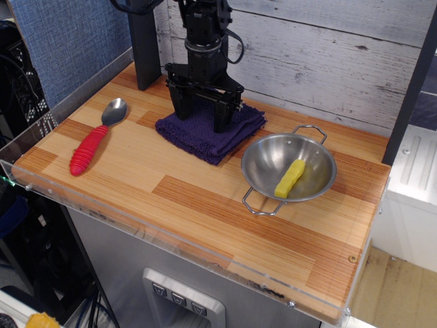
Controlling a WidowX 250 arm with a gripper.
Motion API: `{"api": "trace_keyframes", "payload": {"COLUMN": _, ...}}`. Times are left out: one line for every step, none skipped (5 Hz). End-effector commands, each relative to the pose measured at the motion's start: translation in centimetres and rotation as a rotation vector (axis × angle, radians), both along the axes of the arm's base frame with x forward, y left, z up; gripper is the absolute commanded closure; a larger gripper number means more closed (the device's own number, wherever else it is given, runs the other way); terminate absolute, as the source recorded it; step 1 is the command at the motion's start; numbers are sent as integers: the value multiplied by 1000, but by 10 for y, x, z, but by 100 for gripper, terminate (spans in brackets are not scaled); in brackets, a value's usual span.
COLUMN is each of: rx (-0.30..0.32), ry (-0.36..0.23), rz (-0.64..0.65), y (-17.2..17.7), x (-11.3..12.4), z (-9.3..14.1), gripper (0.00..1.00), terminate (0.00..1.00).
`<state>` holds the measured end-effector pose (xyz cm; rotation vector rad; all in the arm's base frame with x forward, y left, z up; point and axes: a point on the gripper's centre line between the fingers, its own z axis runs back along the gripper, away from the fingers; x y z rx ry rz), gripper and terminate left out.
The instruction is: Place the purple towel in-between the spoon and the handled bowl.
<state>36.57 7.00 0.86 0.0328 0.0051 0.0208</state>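
The purple towel [205, 137] lies folded on the wooden table, at the back between the spoon and the bowl. The spoon [95, 138], with a red ribbed handle and metal head, lies at the left. The handled bowl [270, 158], shiny steel with two wire loops, sits to the right of the towel. My gripper [202, 123] hangs straight down over the towel, fingers spread apart, tips at the cloth's back part. Nothing shows between the fingers except the towel's surface.
A yellow stick-shaped object [289, 178] lies inside the bowl. A black post [143, 48] stands at the back left. A clear plastic rim [136, 225] runs along the table's front edge. A plank wall is behind.
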Motion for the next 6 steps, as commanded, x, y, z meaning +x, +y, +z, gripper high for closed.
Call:
{"api": "trace_keyframes", "payload": {"rx": 5, "ry": 90, "rz": -2, "y": -11, "x": -22, "z": -30, "gripper": 0, "terminate": 0}}
{"api": "trace_keyframes", "payload": {"rx": 3, "ry": 91, "rz": -23, "y": -10, "x": -30, "z": -33, "gripper": 0, "terminate": 0}}
{"api": "trace_keyframes", "payload": {"rx": 14, "ry": 107, "rz": -38, "y": -13, "x": -47, "z": -34, "gripper": 0, "terminate": 0}}
{"api": "trace_keyframes", "payload": {"rx": 9, "ry": 119, "rz": -37, "y": -15, "x": -68, "z": -33, "gripper": 0, "terminate": 0}}
{"api": "trace_keyframes", "payload": {"rx": 14, "ry": 148, "rz": -27, "y": -13, "x": -92, "z": -34, "gripper": 0, "terminate": 0}}
{"api": "trace_keyframes", "payload": {"rx": 5, "ry": 145, "rz": -15, "y": -11, "x": -110, "z": -31, "gripper": 0, "terminate": 0}}
